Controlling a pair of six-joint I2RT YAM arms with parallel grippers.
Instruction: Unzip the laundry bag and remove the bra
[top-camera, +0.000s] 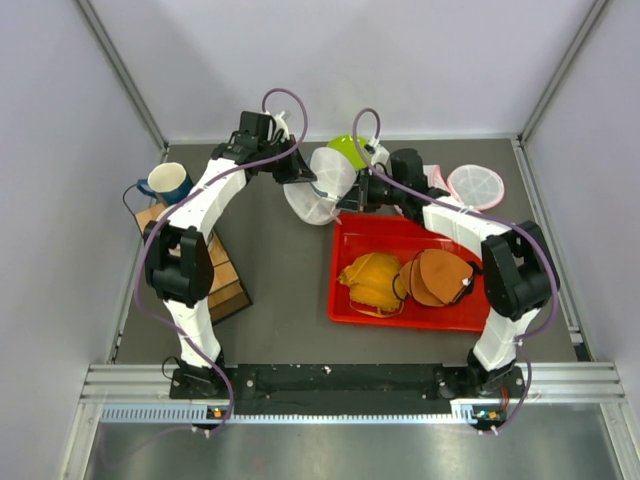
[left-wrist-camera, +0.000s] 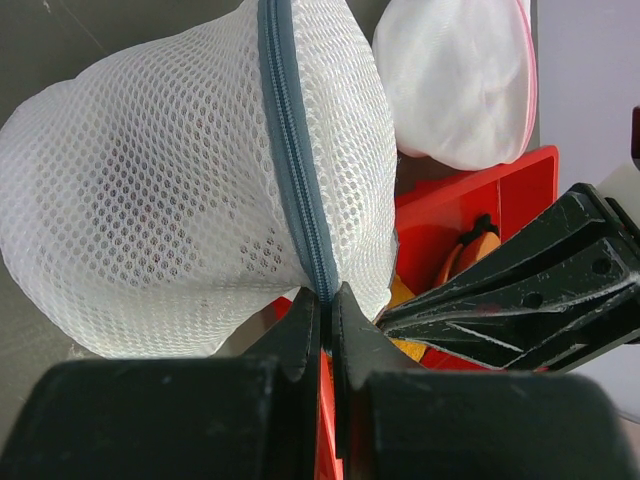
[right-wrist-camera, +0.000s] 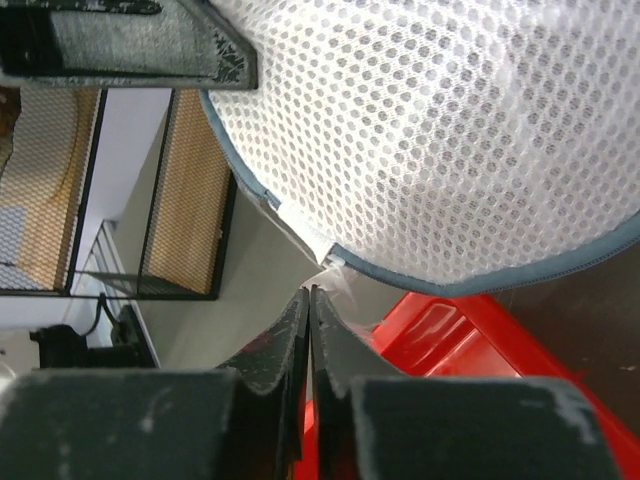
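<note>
The white mesh laundry bag (top-camera: 322, 190) (left-wrist-camera: 180, 200) (right-wrist-camera: 440, 130) hangs lifted between both arms, above the far left corner of the red tray (top-camera: 360, 240). My left gripper (top-camera: 300, 172) (left-wrist-camera: 328, 295) is shut on its grey zipper seam (left-wrist-camera: 295, 160). My right gripper (top-camera: 352, 190) (right-wrist-camera: 310, 290) is shut, its tips pinching the small clear zipper pull (right-wrist-camera: 335, 265) at the bag's grey edge. The bra is hidden inside the mesh, and only a faint darker shade shows through in the left wrist view.
The red tray holds an orange bra (top-camera: 375, 280) and a brown one (top-camera: 435, 277). A second mesh bag with a pink rim (top-camera: 476, 185) (left-wrist-camera: 460, 80) lies at the far right. A green object (top-camera: 348, 148) sits behind the bag, with a blue mug (top-camera: 168, 183) and a wooden box (top-camera: 215, 270) at the left.
</note>
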